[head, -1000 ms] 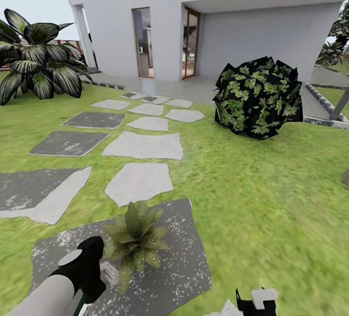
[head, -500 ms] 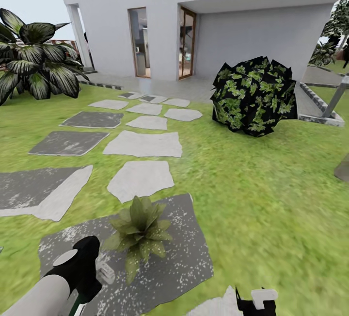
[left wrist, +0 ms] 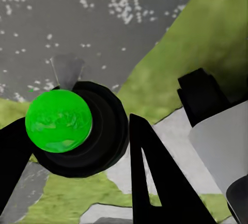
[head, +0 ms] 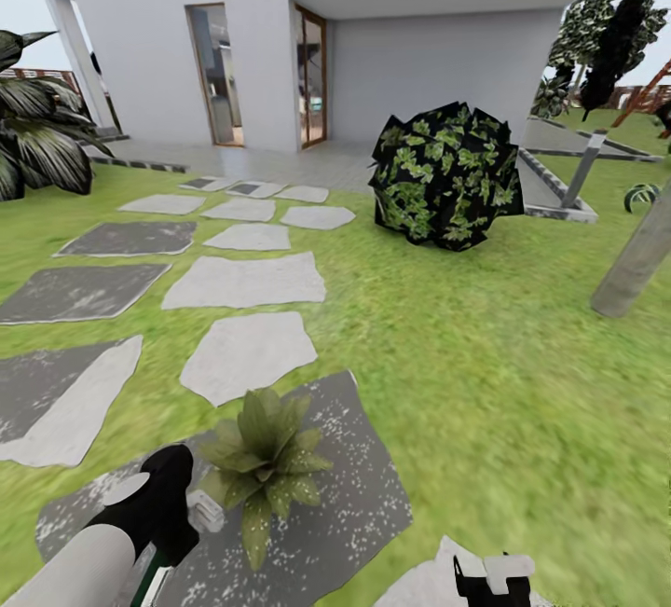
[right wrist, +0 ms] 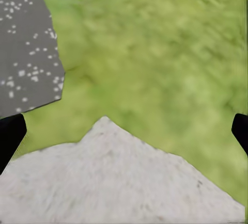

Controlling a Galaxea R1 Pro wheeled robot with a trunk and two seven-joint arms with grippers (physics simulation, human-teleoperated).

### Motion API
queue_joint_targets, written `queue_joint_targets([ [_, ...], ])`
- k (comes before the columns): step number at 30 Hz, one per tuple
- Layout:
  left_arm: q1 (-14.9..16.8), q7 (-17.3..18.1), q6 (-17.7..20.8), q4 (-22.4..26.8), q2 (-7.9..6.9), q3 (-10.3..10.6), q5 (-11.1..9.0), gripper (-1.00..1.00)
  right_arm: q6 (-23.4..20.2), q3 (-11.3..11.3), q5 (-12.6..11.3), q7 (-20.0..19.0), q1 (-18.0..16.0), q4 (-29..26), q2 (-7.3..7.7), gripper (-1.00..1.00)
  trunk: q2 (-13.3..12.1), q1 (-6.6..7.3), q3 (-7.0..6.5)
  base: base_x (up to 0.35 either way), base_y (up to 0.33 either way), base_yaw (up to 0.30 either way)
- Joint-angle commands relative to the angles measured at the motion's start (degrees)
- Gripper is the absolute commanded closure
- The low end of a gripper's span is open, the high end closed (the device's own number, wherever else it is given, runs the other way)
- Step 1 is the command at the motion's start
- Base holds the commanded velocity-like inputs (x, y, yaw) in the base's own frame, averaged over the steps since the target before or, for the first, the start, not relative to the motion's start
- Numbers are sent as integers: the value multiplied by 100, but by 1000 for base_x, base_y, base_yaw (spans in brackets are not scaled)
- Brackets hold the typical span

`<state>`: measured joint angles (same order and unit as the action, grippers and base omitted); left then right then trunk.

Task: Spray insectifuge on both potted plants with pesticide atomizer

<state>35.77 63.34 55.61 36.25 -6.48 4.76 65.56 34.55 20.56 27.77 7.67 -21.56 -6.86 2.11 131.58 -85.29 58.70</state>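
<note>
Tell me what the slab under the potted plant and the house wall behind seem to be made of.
The slab looks like dark grey stone or concrete, matt, with white speckles and irregular cut edges. The potted plant on it has broad pointed leaves, seemingly real foliage, though this is a render. The house wall seems smooth painted plaster or render, pale grey and even, with no joints visible.

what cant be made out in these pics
- Pesticide atomizer, head view: the left gripper and the frame's bottom edge hide most of it.
- Potted plant, head view: leaves cover its pot.
- Right gripper, head view: cut off by the bottom edge.
- Second potted plant: cannot be identified.
</note>
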Motion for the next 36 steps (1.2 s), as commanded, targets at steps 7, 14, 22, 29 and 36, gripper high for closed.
queue_joint_targets([
  [7, 0, 60, 29, 23, -18, 26, 42, 100, 17, 13, 53, 50, -6, 9, 0, -100, 2, -1, 5, 86, 150, -151],
  [14, 0, 58, 29, 31, -12, 50, 43, 100, 17, 17, 53, 50, -6, 9, 0, -100, 2, -1, 5, 1, 2, -2],
  [22, 9, 64, 29, 157, -51, 60, 43, 100, 17, 18, 44, 50, -6, 9, 0, -100, 2, -1, 5, 0, 0, -71],
  [29, 9, 61, 29, 163, -65, 46, 45, 100, 17, 18, 44, 50, -6, 9, 0, -100, 2, -1, 5, 10, 9, -291],
  [36, 9, 56, 29, 163, -53, 42, 45, 100, 17, 18, 44, 50, -6, 9, 0, -100, 2, -1, 5, 88, 278, -71],
])
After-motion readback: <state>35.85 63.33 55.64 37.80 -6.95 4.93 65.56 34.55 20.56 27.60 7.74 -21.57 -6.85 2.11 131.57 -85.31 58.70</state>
